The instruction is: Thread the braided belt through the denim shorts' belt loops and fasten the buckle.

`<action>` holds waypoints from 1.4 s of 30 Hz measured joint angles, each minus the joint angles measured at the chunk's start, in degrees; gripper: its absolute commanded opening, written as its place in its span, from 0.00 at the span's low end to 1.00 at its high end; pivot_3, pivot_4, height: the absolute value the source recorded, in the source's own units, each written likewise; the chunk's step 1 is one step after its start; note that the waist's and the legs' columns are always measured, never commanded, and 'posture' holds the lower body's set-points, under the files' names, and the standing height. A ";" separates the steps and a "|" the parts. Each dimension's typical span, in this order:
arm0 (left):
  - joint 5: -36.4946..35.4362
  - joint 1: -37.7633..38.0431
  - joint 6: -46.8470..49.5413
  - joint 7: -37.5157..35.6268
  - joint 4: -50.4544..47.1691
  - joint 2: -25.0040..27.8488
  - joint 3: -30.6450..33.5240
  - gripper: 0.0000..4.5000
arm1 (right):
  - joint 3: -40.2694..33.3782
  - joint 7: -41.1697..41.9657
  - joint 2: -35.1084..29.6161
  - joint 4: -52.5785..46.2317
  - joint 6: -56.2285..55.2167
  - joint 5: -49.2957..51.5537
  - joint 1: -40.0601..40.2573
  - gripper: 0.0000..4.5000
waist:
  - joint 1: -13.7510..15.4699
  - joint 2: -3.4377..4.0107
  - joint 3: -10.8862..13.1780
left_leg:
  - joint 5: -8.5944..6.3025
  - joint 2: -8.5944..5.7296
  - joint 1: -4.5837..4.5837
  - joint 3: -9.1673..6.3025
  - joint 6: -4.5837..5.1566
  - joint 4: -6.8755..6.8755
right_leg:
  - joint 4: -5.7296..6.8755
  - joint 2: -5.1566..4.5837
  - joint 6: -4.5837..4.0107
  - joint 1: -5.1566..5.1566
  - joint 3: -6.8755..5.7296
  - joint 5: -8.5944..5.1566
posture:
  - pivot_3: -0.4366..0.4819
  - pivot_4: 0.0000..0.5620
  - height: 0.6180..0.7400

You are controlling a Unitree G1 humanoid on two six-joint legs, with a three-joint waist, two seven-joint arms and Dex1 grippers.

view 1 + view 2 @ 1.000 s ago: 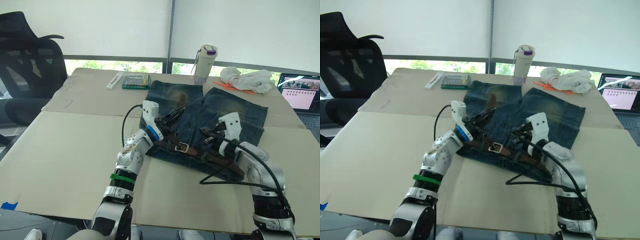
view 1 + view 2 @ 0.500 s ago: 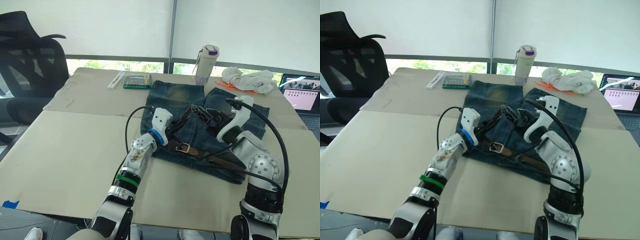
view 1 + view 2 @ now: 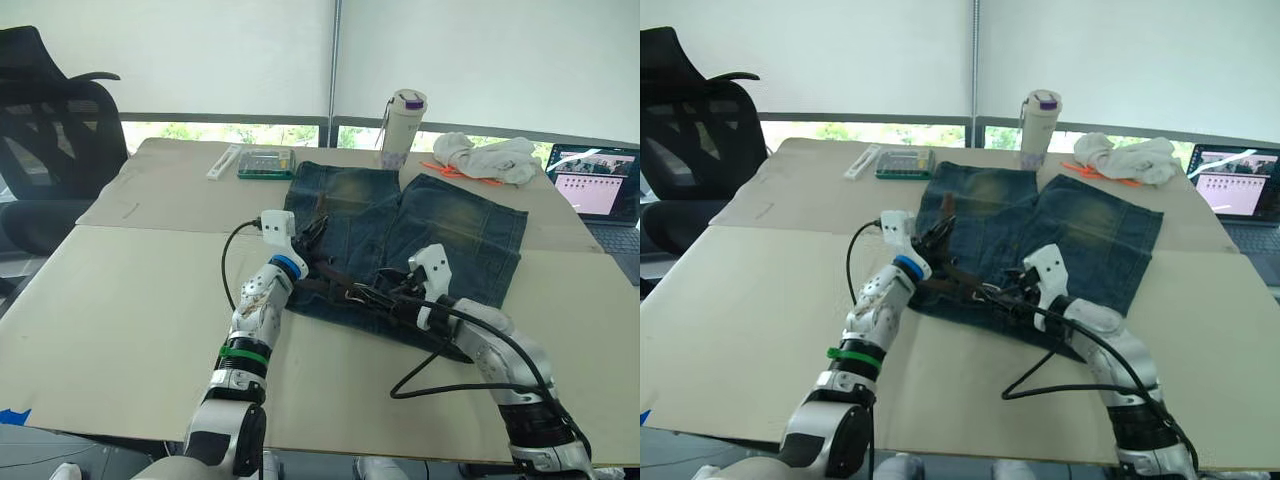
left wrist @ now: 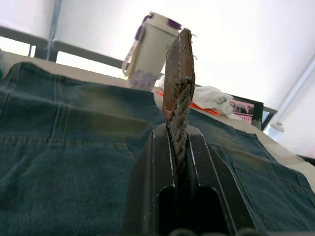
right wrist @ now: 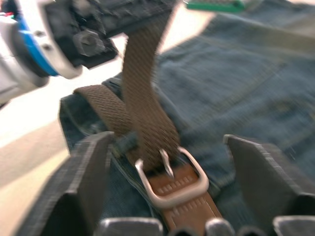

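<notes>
Right pincer point(image 5: 167, 216) gapes wide astride the buckle point(image 5: 172, 179) — placed to steady it. Left pincer point(image 4: 178, 162) clamps the belt point(image 4: 179, 93) tip, raised over the shorts point(image 3: 440, 225) on the table point(image 3: 120, 290) — likely drawing the strap through.

No text, label, brand, number or sign can be read anywhere.
</notes>
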 measured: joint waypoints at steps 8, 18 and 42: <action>-1.86 3.49 3.47 3.99 -3.10 -0.16 2.19 0.00 | 5.21 5.89 -0.68 15.59 -9.27 -7.40 -6.49 0.01 | -0.28 0.00 0.01 | 0.01 0.00 0.08 0.01 -0.02 0.07 | 0.22 0.02 -0.01 -0.02 0.03 0.00 | 0.48 0.27 0.98; -2.92 4.14 4.47 5.80 -4.61 -0.14 2.84 0.00 | 6.73 9.21 0.29 20.94 -14.16 -11.20 -9.38 0.01 | -0.22 0.00 0.01 | 0.01 0.00 0.13 0.00 -0.02 0.08 | 0.27 0.01 -0.02 0.00 0.03 0.01 | 0.48 0.27 0.98; -5.51 3.38 4.50 13.80 -2.06 -0.04 7.09 0.00 | 6.56 11.68 0.37 21.63 -15.64 -12.39 -8.87 0.01 | -0.56 0.00 0.01 | 0.02 0.01 0.35 0.04 -0.04 0.08 | 0.45 0.03 -0.02 0.06 0.08 0.01 | 0.48 0.27 0.98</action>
